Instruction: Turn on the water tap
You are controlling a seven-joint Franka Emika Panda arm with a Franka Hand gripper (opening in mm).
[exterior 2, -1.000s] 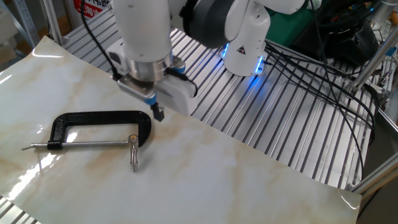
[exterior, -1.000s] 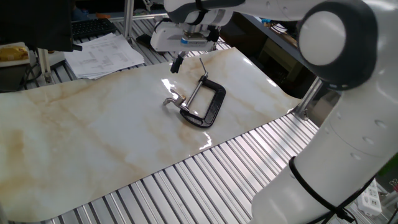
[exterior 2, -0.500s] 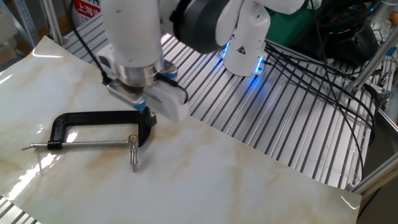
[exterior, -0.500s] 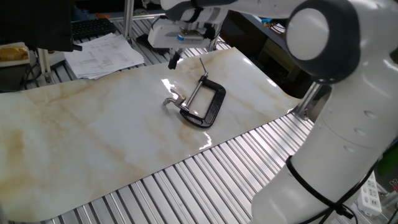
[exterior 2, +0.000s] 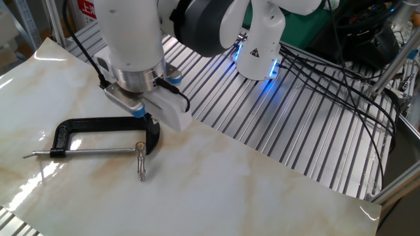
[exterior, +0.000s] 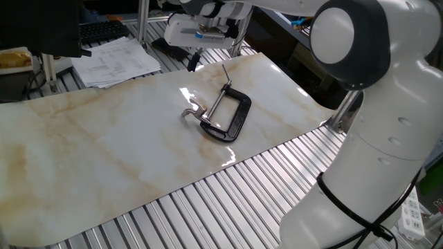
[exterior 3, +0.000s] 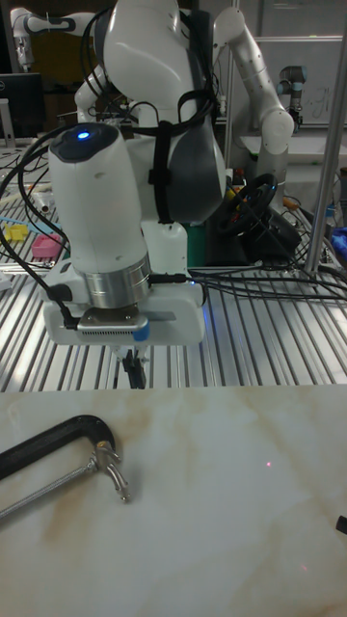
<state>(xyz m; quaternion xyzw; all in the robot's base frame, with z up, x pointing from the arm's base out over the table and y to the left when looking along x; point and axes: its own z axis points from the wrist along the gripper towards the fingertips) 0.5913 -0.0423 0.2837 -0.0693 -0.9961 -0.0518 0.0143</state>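
My gripper [exterior 3: 133,369], fingers closed on nothing, has shifted along the black C-clamp [exterior 2: 105,126] and hangs above it; the water tap [exterior 2: 140,157] remains untouched.

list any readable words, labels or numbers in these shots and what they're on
None can be read.
Red sign behind the table: white characters, cropped and too small.
Printed papers: text too small.
Triangle mark on the robot base: a symbol, no words.

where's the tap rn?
The water tap lies on the marble sheet, held in the jaw end of the black C-clamp, below the gripper in the other fixed view.
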